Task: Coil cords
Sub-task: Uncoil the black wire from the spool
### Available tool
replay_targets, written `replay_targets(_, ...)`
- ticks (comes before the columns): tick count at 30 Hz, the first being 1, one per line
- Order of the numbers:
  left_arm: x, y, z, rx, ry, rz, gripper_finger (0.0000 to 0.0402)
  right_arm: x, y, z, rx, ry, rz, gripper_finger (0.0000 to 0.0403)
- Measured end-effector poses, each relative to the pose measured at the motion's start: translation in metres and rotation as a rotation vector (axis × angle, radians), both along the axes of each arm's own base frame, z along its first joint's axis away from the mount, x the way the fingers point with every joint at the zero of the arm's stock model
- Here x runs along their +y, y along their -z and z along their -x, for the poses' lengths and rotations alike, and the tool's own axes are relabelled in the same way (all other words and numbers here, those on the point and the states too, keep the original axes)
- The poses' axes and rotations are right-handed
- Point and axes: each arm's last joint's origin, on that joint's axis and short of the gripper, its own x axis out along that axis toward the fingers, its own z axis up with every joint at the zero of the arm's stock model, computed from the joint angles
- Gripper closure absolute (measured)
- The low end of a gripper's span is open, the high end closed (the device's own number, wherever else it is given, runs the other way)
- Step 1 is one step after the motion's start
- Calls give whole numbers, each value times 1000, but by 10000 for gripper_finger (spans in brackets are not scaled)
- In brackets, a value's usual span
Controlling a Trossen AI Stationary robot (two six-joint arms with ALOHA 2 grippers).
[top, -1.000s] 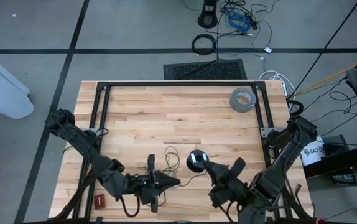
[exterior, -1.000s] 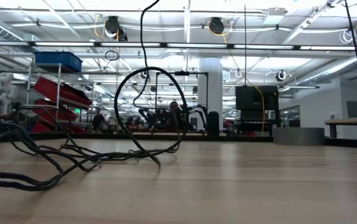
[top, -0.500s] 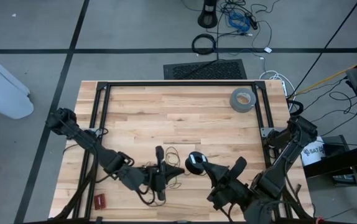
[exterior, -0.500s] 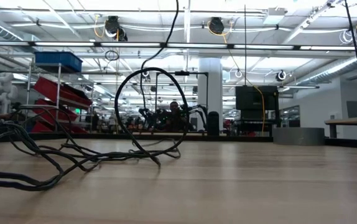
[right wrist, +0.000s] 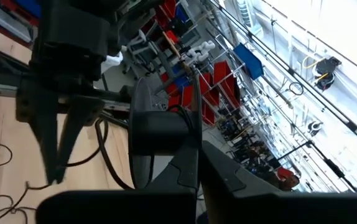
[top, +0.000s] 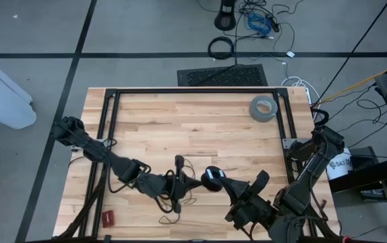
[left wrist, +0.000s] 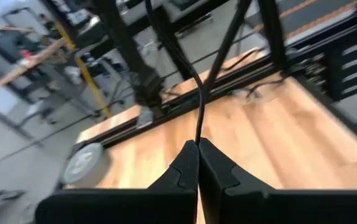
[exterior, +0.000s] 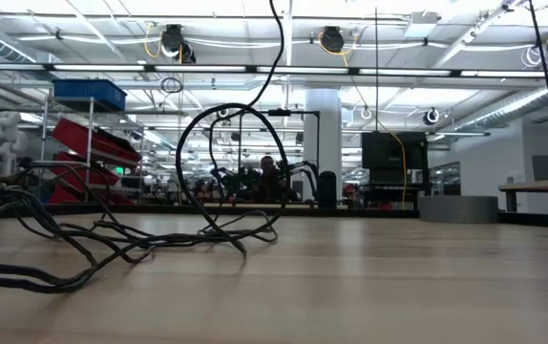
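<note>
Left claw [left wrist: 198, 144] pinches the thin black cord [left wrist: 198, 106] above the table [top: 193, 128]; right claw [right wrist: 198, 163] clamps a black disc [right wrist: 142, 138]. Light, floppy, tangle-prone wire: grip near loops.

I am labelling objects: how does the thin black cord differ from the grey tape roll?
The cord is black, thin and tangled; the tape roll is grey, a neat ring. The left gripper pinches the cord; the tape roll lies untouched, far from both arms.
</note>
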Motion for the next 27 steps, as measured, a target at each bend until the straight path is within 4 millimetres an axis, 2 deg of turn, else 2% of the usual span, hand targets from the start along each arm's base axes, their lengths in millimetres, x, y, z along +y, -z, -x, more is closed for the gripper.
replay_targets(6,1,7,-6,21,41,16,402,-1,-3,-2,-30,1,-35,403)
replay_targets(17,15,23,-17,100,-23,-12,402,6,-9,3,-62,-73,-78,403)
replay_targets(27,24,30,-8,150,-328,-171,402,13,-12,11,-64,-96,-79,403)
